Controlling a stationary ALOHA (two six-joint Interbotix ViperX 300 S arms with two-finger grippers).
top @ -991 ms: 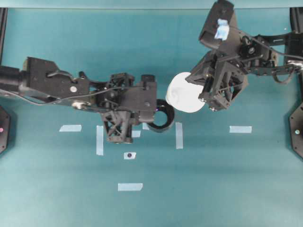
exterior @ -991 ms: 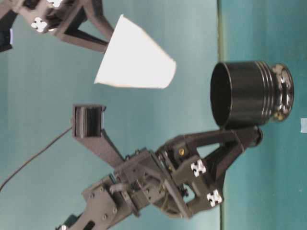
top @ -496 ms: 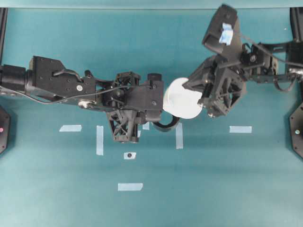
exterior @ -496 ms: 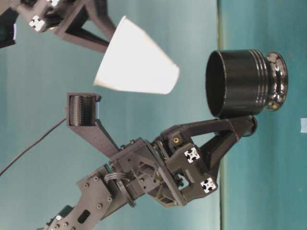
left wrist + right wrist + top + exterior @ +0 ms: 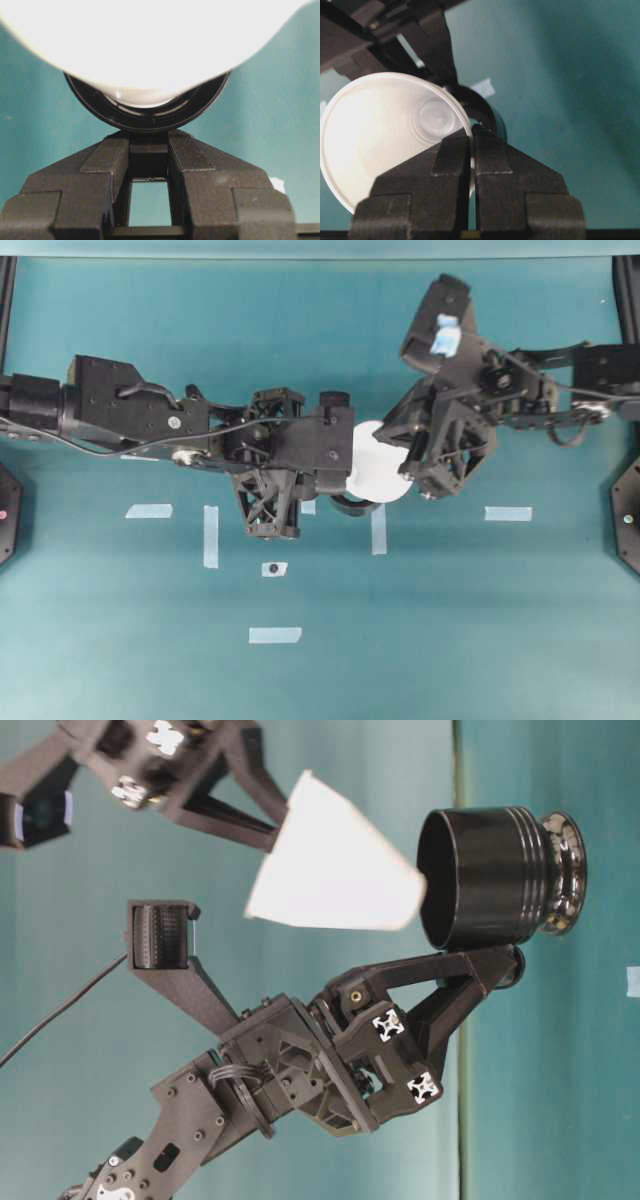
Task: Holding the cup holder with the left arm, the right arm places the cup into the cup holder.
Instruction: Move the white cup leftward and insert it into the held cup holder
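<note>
A: Starting on the left, what does the black piece look like?

B: The cup holder (image 5: 497, 877) is a glossy black round pot with ridges near its base and a short stub handle. The left gripper (image 5: 149, 150) has its jaws narrowed onto that stub, and the holder is lifted clear of the table (image 5: 430, 640). The left arm (image 5: 150, 425) reaches in nearly level from the left edge.

A: And the white one?

B: The cup (image 5: 335, 870) is plain white, wide at the rim and tapering to a small base. The right gripper (image 5: 471, 137) pinches its rim wall between closed jaws. The right arm (image 5: 520, 390) comes in from the right, with a pale tape tag (image 5: 447, 335) on its wrist.

A: Which way do they point?

B: The holder's mouth faces upward. The cup's long axis tilts slightly off the holder's, base toward that mouth, right at its edge.
</note>
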